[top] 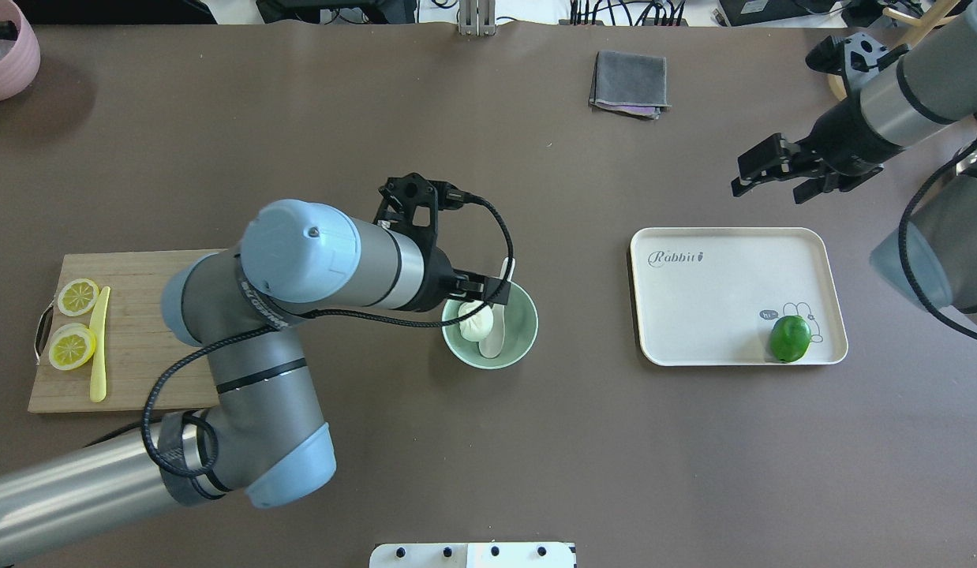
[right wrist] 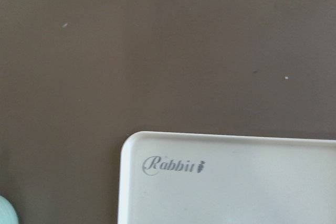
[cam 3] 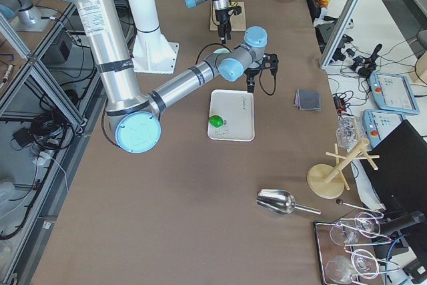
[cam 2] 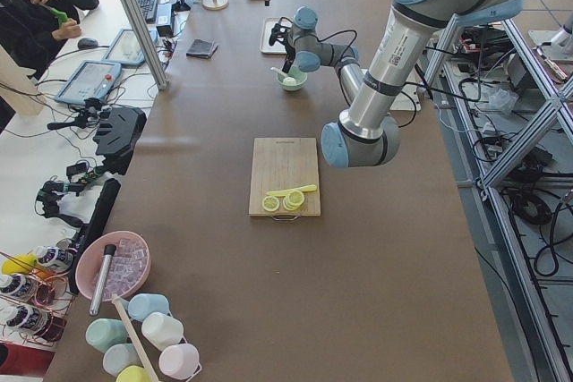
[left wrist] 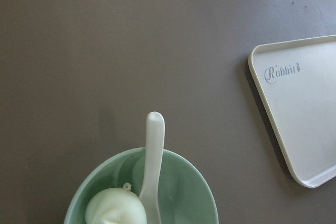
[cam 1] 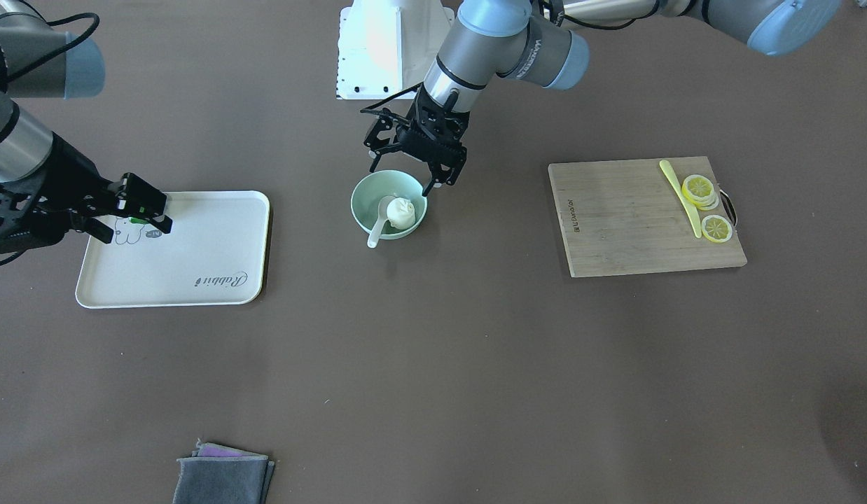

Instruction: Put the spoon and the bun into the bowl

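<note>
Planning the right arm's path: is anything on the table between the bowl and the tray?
No. The overhead view shows only bare table between the bowl and the tray; the front-facing view agrees.

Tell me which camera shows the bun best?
The front-facing view: the bun sits whole and unblocked in the bowl. Overhead it's partly hidden, the left wrist view crops it, side views make it tiny.

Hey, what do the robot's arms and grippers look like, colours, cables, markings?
The left arm and right arm are silver-grey tubes with pale blue joint caps and black bands; the left's band bears white lettering. A black cable loops along the left arm to its wrist. The left gripper and right gripper are black open-framed linkages, each with two slim fingers.
</note>
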